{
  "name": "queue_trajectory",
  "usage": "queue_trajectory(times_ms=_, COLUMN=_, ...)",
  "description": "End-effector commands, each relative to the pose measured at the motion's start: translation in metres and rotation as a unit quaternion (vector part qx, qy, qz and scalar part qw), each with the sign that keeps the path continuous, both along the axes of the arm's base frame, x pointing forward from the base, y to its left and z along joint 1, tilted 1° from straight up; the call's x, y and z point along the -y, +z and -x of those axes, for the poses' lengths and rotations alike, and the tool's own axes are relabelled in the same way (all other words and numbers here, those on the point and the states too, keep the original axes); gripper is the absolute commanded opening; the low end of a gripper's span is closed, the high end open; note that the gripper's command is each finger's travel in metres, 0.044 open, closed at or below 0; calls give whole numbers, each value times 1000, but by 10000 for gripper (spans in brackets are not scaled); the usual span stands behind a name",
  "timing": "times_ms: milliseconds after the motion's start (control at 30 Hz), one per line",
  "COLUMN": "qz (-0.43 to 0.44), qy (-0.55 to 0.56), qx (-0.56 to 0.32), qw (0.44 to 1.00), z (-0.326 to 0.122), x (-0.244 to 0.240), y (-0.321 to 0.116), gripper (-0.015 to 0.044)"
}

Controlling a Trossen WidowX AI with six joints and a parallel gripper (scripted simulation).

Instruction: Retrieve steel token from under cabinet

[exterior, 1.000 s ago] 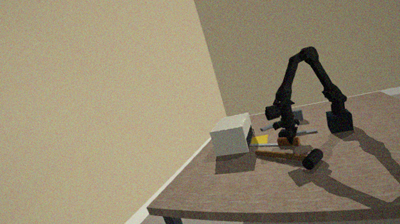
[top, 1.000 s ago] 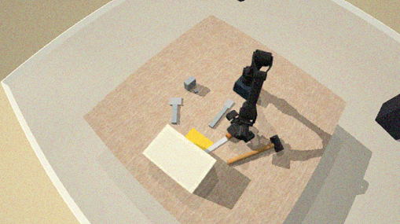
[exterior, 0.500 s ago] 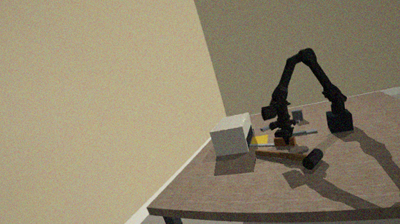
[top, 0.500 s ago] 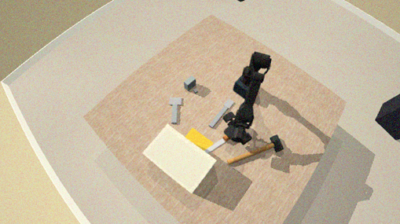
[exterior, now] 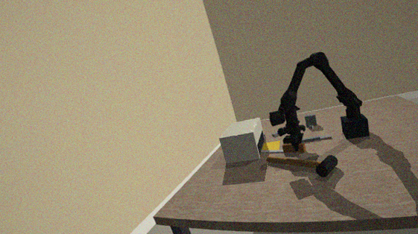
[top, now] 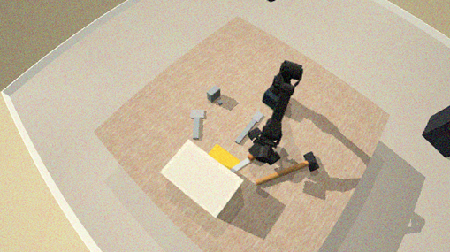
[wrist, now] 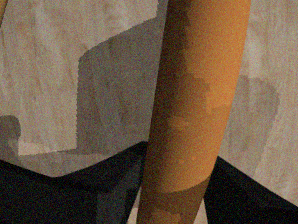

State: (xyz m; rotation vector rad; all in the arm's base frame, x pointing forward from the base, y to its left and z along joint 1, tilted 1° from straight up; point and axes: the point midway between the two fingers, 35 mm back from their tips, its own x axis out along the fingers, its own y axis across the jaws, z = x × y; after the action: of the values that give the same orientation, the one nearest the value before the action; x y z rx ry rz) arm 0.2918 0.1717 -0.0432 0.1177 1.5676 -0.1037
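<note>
My gripper [top: 258, 158] [exterior: 296, 147] [wrist: 175, 154] is shut on the orange handle of a thin-bladed tool [top: 242, 164] [exterior: 276, 151] [wrist: 205, 70], low over the table in front of the cabinet. The pale blade points toward the cabinet [top: 201, 178] [exterior: 239, 148] along the right side of the yellow marked area [top: 222, 154] [exterior: 272, 146] in the top view. The blade's far end meets the cabinet's front edge in that view; whether it reaches underneath cannot be told. The steel token is not visible in any view.
A hammer [top: 282, 172] [exterior: 295, 161] with a wooden handle and black head lies close beside the held tool. Two flat grey tools, one left [top: 196, 126] and one nearer the arm [top: 246, 131], lie on the table. A small grey block [top: 214, 93] [exterior: 310, 120] stands farther back.
</note>
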Motion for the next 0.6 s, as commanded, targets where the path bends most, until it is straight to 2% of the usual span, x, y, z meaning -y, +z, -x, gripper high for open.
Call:
queue_trajectory(times_ms=0, qz=-1, qy=0, qx=1, qw=1000, z=-7, x=1, y=0, gripper=0)
queue_trajectory(times_ms=567, qz=-1, qy=0, qx=1, qw=1000, z=-27, x=3, y=1, gripper=0)
